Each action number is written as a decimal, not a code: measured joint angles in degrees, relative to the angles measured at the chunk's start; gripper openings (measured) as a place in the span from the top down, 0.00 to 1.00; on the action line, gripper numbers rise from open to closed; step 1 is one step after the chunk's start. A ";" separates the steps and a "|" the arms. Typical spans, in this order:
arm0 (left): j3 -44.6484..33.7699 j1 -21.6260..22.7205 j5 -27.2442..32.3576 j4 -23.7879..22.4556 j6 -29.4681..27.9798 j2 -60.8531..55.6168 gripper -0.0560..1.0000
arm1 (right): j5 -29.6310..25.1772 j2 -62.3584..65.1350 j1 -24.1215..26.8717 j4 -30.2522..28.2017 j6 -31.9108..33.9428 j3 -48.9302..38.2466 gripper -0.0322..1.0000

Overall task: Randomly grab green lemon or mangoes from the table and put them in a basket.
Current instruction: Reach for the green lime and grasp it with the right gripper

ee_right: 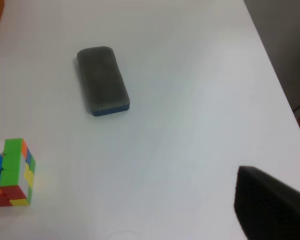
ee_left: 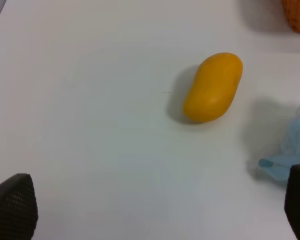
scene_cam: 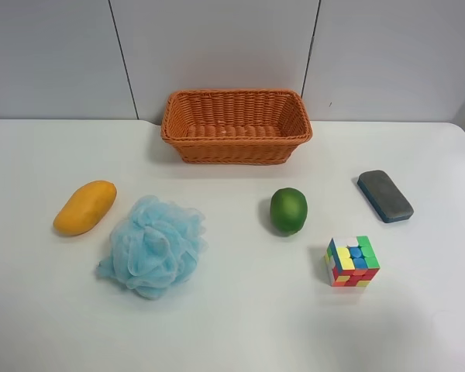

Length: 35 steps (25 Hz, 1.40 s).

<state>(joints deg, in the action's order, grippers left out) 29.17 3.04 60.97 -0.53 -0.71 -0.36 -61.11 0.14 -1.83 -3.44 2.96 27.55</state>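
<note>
The left claw (ee_left: 155, 205) hangs released near the mango (ee_left: 213, 87), toward the counter's (ee_left: 90, 125) left edge. The right claw's (ee_right: 270, 207) state cannot be told.

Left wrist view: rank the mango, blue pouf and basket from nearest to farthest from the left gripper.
1. blue pouf, right beside one jaw of the left gripper.
2. mango, farther out, ahead of the jaws.
3. basket, farthest, beyond the mango.

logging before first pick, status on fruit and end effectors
Left end effector open, empty; right end effector unclear. Mango and green lemon on table, basket empty. Blue pouf beside mango.
</note>
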 joint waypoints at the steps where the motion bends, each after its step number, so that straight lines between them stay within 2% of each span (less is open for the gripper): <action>1: 0.00 0.00 0.00 0.00 0.00 0.00 0.01 | 0.00 0.00 0.00 0.00 0.00 0.00 0.01; 35: 0.00 0.00 0.00 -0.05 0.00 0.00 0.01 | 0.13 0.00 0.00 0.00 0.00 0.00 0.01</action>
<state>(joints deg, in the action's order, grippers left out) 29.17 3.04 60.97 -0.58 -0.71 -0.36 -60.98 0.14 -1.83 -3.44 2.96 27.55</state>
